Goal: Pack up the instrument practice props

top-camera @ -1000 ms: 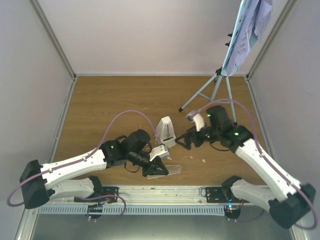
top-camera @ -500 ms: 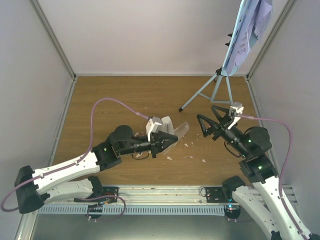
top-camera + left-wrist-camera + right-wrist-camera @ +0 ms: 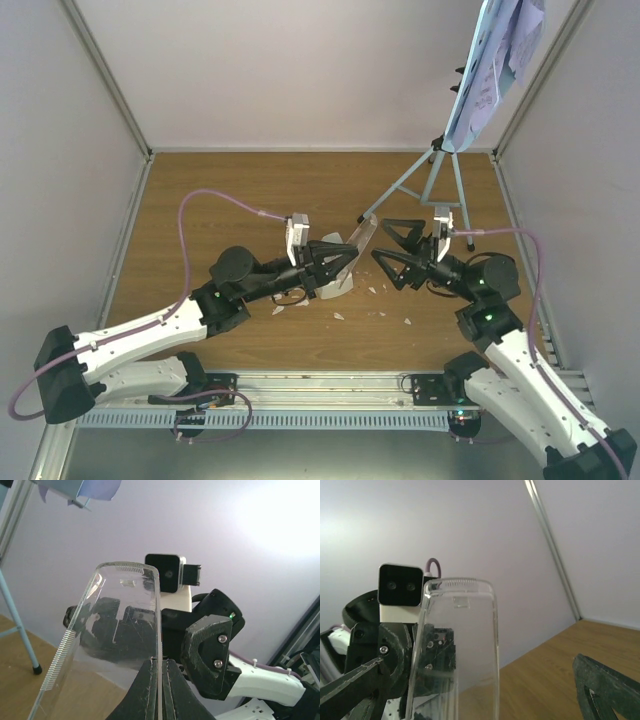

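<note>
Top view, near edge first: small white crumbs lie on the wooden table, at 5 o'clock of the right gripper. The white metronome body stands uncovered on the table, just at 6 o'clock of the left gripper. The left gripper is pinched tight on the lower edge of the clear tapered cover, which is lifted and points toward 1 o'clock. In the left wrist view both fingers meet on the cover's thin edge. The right gripper sits at 3 o'clock of the cover, jaws spread wide and holding nothing. The cover's tip is just before the jaw mouth; contact cannot be told. At the far right, 1 o'clock, the pale-blue music stand is upright on its tripod with the sheet music pages on its tray. Print on the pages is too small to read.
</note>
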Available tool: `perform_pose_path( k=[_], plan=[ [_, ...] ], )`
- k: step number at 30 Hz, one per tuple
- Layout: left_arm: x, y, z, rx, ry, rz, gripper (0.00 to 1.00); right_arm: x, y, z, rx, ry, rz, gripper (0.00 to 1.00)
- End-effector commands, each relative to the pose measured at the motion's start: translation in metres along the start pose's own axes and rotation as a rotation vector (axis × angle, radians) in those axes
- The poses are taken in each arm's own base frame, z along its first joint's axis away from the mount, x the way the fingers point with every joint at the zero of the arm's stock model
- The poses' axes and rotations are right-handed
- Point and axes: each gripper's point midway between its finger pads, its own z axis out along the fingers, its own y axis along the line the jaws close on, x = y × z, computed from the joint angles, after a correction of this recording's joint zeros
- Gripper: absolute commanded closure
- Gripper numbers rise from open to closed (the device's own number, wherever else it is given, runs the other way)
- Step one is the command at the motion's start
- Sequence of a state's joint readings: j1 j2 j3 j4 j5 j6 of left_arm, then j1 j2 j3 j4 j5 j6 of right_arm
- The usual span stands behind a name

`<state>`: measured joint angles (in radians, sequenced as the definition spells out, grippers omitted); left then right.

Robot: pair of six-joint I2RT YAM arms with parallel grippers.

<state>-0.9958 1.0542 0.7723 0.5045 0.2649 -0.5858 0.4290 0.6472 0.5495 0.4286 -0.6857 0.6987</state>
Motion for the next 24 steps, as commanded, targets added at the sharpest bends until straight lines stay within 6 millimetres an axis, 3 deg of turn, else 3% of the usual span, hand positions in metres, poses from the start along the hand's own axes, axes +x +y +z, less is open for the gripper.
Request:
perform_pose_path(
  k=[1, 11, 16, 21, 24],
  plan=[
    [-0.021, -0.017, -0.002, 0.083, -0.092, 0.04, 1.0, -0.011, 0.024, 0.005, -0.113, -0.026, 0.016, 0.0],
    [-0.017, -0.027, -0.002, 0.141, -0.073, 0.063, 1.0, -0.016, 0.036, 0.019, -0.175, -0.073, 0.084, 0.05],
    [-0.017, -0.031, -0.003, 0.159, -0.065, 0.071, 1.0, -0.018, 0.038, 0.025, -0.198, -0.078, 0.101, 0.15],
    [-0.016, -0.03, -0.003, 0.156, -0.065, 0.071, 1.0, -0.016, 0.038, 0.03, -0.199, -0.064, 0.101, 0.35],
    [-0.015, -0.029, -0.002, 0.155, -0.064, 0.07, 1.0, -0.015, 0.038, 0.03, -0.192, -0.063, 0.097, 0.39]
  ],
)
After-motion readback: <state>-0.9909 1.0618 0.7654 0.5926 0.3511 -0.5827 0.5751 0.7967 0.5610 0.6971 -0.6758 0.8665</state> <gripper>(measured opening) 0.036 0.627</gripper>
